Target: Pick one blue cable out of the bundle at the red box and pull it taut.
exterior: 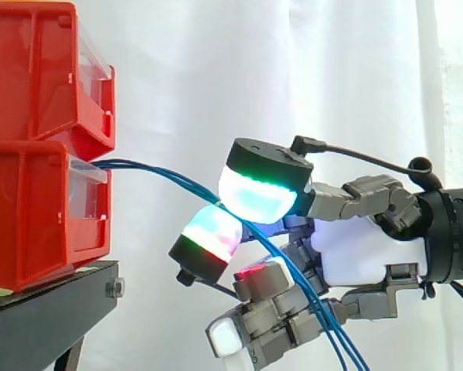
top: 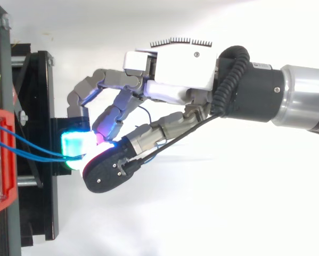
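hand point(top: 172, 74) near red box point(exterior: 30, 212) | fingers point(exterior: 256, 193) curled, two pads pinching blue cable point(exterior: 163, 173) where it leaves the box | grasp looks made, one strand or several unclear | cable bows slightly, pulling taut not yet done

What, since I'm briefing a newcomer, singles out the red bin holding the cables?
Find the black stand at the left. Two red bins are stacked on it; take the lower bin. Unlike the upper bin, blue cables run out of its front.
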